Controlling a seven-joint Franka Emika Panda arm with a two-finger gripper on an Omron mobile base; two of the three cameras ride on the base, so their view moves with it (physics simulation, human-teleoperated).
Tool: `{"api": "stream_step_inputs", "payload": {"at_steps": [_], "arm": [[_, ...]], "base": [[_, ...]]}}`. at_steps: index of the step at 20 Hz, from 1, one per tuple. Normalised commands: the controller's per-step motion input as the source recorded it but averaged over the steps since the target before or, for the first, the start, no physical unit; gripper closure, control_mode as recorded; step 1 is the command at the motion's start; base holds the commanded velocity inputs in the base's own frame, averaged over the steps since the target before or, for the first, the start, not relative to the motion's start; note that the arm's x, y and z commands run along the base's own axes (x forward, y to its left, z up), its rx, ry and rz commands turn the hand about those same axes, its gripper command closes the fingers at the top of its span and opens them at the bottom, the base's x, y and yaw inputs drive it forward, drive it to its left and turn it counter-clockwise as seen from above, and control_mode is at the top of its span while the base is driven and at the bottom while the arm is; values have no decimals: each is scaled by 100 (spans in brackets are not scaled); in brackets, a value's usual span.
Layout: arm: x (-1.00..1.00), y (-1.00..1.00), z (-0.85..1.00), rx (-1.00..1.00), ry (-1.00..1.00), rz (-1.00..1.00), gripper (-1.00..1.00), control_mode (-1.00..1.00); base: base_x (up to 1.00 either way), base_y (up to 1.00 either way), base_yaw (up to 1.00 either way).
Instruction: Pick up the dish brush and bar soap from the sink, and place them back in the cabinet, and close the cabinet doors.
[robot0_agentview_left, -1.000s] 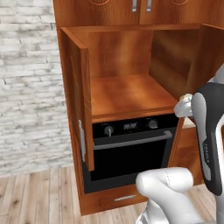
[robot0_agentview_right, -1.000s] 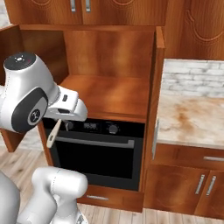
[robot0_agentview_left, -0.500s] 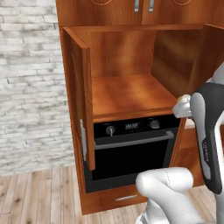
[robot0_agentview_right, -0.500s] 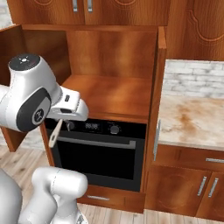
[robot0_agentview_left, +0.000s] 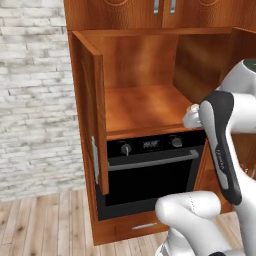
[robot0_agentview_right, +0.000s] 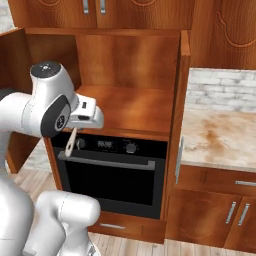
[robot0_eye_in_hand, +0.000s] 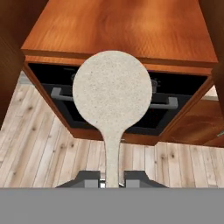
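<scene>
The dish brush (robot0_eye_in_hand: 112, 92) has a round cream head and a thin pale handle, and my gripper (robot0_eye_in_hand: 113, 181) is shut on that handle. In the right base view the gripper (robot0_agentview_right: 84, 116) hangs just in front of the cabinet's shelf edge. There the dish brush (robot0_agentview_right: 70, 146) slants down over the oven's control strip. The cabinet (robot0_agentview_left: 140, 107) stands with both cabinet doors swung open: the left door (robot0_agentview_left: 92, 115) and the right door (robot0_agentview_right: 182, 100). Its shelf (robot0_eye_in_hand: 122, 26) is bare wood. The sink and the bar soap are out of view.
A black built-in oven (robot0_agentview_right: 115, 175) with a bar handle sits right under the shelf. A tan marble counter (robot0_agentview_right: 220, 140) runs to the right of the cabinet, above lower cabinets. A pale brick wall (robot0_agentview_left: 35, 100) stands on the left, and wooden floor (robot0_eye_in_hand: 43, 144) lies below.
The arm's upper joint and the gripper with the brush have crept slightly toward the cabinet. Both base views have shifted a little. The grip is unchanged.
</scene>
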Motion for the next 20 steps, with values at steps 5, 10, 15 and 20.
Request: {"api": "stream_step_inputs", "payload": {"at_steps": [5,10,15,20], "arm": [[84,18,-8,0,-1,2,100,-100],[91,22,-8,0,0,0,100,-100],[66,5,-36,0,0,0,100,-100],[53,0,-46,0,-2,0,100,-100]], "base": [[0,0,0],[0,0,0],[0,0,0],[0,0,0]]}}
